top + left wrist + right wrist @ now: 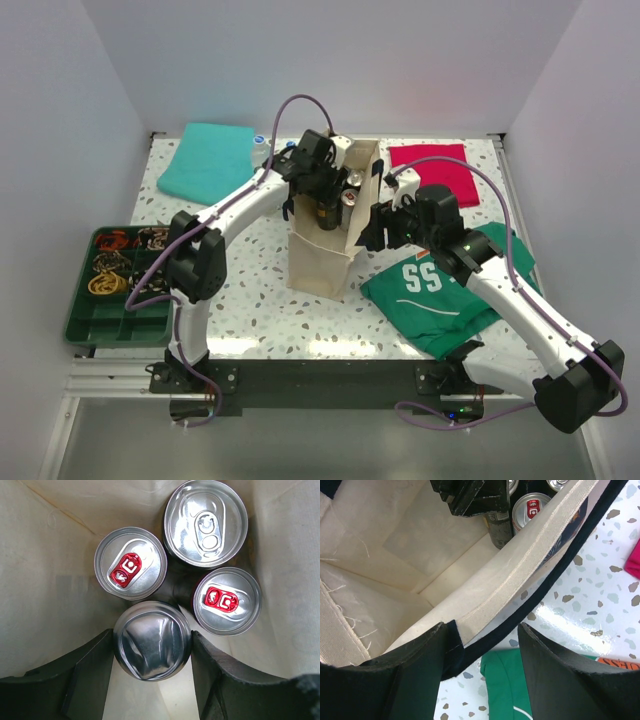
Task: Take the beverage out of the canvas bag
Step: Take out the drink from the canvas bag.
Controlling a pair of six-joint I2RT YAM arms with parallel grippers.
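Observation:
The beige canvas bag [318,255] stands upright in the middle of the table, its mouth open. Several beverage cans stand inside: one with a silver tab [206,522] and two with red tabs [131,562] [227,600]. My left gripper [151,634] reaches down into the bag, shut on a fourth can [151,642] whose dented silver end faces up. Both fingers press its sides. My right gripper [481,627] is open and straddles the bag's right rim [530,565]. The navy strap [451,647] lies against its left finger. The top view shows it at the rim [380,222].
A teal cloth [208,160] lies at the back left and a magenta cloth [430,172] at the back right. A green jersey [440,290] lies right of the bag, under my right arm. A green compartment tray [80,325] holding small items sits at the left edge.

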